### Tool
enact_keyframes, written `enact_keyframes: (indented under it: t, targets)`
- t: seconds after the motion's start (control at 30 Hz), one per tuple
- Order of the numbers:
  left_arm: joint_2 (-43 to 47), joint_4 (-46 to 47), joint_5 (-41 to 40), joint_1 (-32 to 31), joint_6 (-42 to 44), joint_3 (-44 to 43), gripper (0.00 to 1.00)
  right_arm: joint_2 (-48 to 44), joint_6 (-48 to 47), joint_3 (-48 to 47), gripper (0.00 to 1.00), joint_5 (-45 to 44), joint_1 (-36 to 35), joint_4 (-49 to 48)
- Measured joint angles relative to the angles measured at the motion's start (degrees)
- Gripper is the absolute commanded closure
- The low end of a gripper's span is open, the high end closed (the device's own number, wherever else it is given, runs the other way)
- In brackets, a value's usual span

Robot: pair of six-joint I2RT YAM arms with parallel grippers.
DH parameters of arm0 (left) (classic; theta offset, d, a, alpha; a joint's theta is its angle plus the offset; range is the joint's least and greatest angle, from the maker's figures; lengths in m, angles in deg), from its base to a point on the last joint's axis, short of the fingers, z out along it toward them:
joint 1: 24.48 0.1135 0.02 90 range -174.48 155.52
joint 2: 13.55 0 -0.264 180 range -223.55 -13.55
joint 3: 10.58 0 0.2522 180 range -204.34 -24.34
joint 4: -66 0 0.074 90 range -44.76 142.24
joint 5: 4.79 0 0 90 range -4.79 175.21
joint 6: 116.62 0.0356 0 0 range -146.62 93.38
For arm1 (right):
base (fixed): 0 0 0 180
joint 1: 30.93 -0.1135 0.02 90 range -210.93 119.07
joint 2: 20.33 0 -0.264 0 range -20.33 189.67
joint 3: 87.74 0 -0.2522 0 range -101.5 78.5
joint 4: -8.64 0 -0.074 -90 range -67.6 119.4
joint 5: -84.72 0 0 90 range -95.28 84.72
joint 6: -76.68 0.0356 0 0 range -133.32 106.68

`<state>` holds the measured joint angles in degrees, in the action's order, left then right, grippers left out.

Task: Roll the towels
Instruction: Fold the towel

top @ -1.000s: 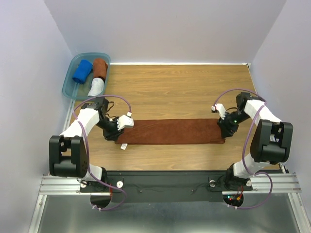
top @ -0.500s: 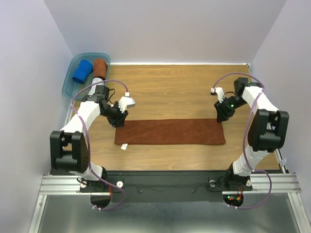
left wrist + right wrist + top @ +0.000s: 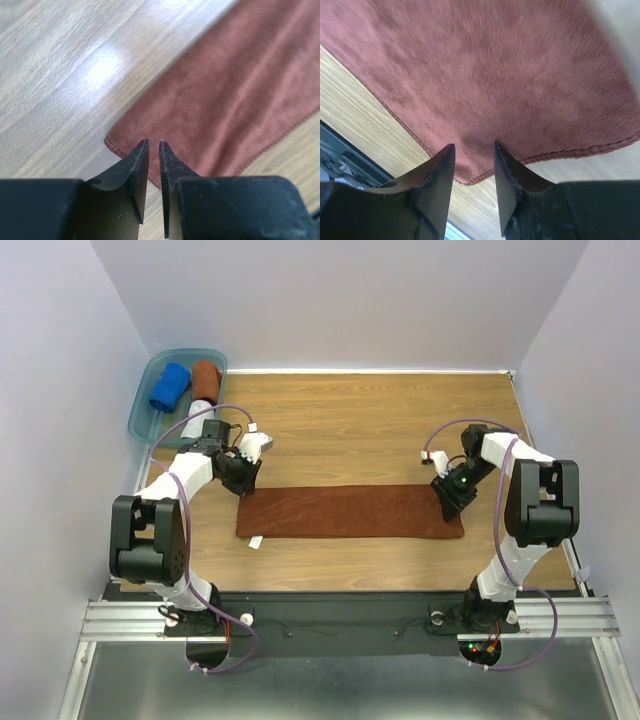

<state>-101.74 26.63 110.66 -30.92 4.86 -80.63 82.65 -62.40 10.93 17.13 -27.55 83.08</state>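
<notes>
room: pale walls on three sides of a wooden table [image 3: 380,420].
brown towel: rust-brown towel [image 3: 350,511] spread flat as a long strip across the near half of the table, a white tag at its near left corner.
tub: blue tub [image 3: 146,400] at the far left corner holds rolled towels, one blue, one brown, and a pale one partly hidden by the arm.
left hand: left hand [image 3: 154,150] is over the strip's far left corner, fingers nearly together, nothing between them.
right hand: right hand [image 3: 474,160] is above the right end near its corner, fingers narrowly apart, nothing held.
step: judged as preparing to roll; no roll has begun on the strip.
next move: likely take one short end and turn it over evenly, keeping the edge square so the roll does not skew.
</notes>
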Motion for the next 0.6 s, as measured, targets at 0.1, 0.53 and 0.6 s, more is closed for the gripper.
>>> enact_keyframes:
  t: [0.1, 0.53, 0.6]
  targets:
    - [-1.3, 1.1, -1.3, 0.0, -1.4, 0.5, 0.75, -0.3, 0.7, 1.1, 0.59, -2.3, 0.0, 0.0]
    - [-3.7, 3.1, -5.1, -0.8, -3.5, 0.5, 0.77, -5.0, 6.9, -1.2, 0.58, -3.9, 0.0, 0.2]
    - [-4.8, 3.0, -6.1, -1.0, -3.6, 0.5, 0.79, -2.6, 7.4, -3.2, 0.59, -3.3, 0.0, -0.1]
